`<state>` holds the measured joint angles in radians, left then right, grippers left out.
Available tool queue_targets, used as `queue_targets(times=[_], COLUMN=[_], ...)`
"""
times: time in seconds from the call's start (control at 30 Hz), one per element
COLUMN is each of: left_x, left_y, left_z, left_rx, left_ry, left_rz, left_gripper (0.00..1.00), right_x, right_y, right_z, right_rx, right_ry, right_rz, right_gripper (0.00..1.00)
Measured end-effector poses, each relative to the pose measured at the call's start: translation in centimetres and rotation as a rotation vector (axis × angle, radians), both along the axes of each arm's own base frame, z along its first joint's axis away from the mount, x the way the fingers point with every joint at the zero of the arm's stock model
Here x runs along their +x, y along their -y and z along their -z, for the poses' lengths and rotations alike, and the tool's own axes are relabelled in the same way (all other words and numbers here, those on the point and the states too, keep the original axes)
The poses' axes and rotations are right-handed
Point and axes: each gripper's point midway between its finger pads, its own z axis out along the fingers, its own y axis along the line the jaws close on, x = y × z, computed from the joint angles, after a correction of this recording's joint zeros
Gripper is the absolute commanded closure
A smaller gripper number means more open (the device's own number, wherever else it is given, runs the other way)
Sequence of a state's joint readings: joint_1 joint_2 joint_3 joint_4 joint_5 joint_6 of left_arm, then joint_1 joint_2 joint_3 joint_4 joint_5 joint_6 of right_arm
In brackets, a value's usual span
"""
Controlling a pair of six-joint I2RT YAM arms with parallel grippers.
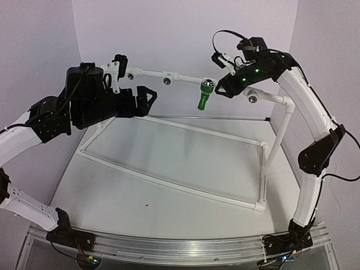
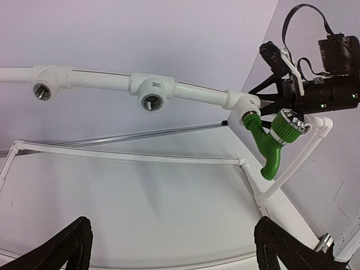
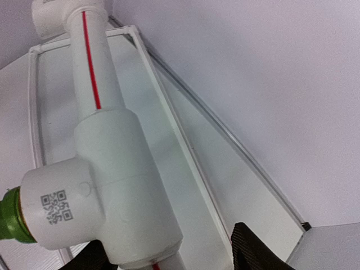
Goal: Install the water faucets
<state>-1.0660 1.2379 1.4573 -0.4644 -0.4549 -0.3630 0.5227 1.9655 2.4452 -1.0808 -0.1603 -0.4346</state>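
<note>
The bright-green faucet (image 1: 203,95) hangs with its spout down from a white tee fitting (image 2: 243,106) on the raised pipe rail. In the left wrist view the faucet (image 2: 269,147) shows its silver ribbed knob facing right. My right gripper (image 1: 221,87) is open just right of the faucet, its jaws loosely straddling the tee (image 3: 107,185) without closing on it. Only a green sliver of the faucet (image 3: 8,217) shows in the right wrist view. My left gripper (image 1: 148,98) is open and empty, well left of the faucet, with its fingertips (image 2: 73,247) low in its own view.
Two more white tees with dark threaded holes (image 2: 151,97) (image 2: 45,85) sit on the rail to the left, and another tee (image 1: 253,97) to the right. A white pipe frame (image 1: 169,180) lies on the table, with an upright post (image 1: 274,140) at the right. Walls close in behind.
</note>
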Motion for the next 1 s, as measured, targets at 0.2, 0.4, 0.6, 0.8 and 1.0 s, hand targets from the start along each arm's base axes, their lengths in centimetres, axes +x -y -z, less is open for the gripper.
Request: queue_targets(times=[0.2, 0.4, 0.6, 0.8, 1.0], left_x=[2.3, 4.9, 7.2, 8.6, 10.7], left_y=[-1.1, -2.6, -4.4, -6.5, -9.4], left_z=[0.8, 1.9, 5.2, 9.3, 14.5], left_rx=[0.031, 0.059, 0.102, 0.139, 0.183], left_ry=[-0.037, -0.103, -0.221, -0.352, -0.508], left_rz=[-0.059, -0.123, -0.167, -0.192, -0.246], left_gripper=[0.00, 0.00, 0.00, 0.00, 0.08], right_x=[3.6, 6.5, 9.5, 12.3, 13.4], right_y=[3.0, 5.7, 8.6, 11.6, 13.3], right_z=[-0.1, 0.1, 0.1, -0.2, -0.4], right_rx=[-0.060, -0.107, -0.161, -0.183, -0.194], right_ry=[0.090, 0.143, 0.205, 0.262, 0.290], right_rz=[0.101, 0.194, 0.254, 0.337, 0.379], right_gripper=[0.19, 0.15, 0.11, 0.10, 0.12])
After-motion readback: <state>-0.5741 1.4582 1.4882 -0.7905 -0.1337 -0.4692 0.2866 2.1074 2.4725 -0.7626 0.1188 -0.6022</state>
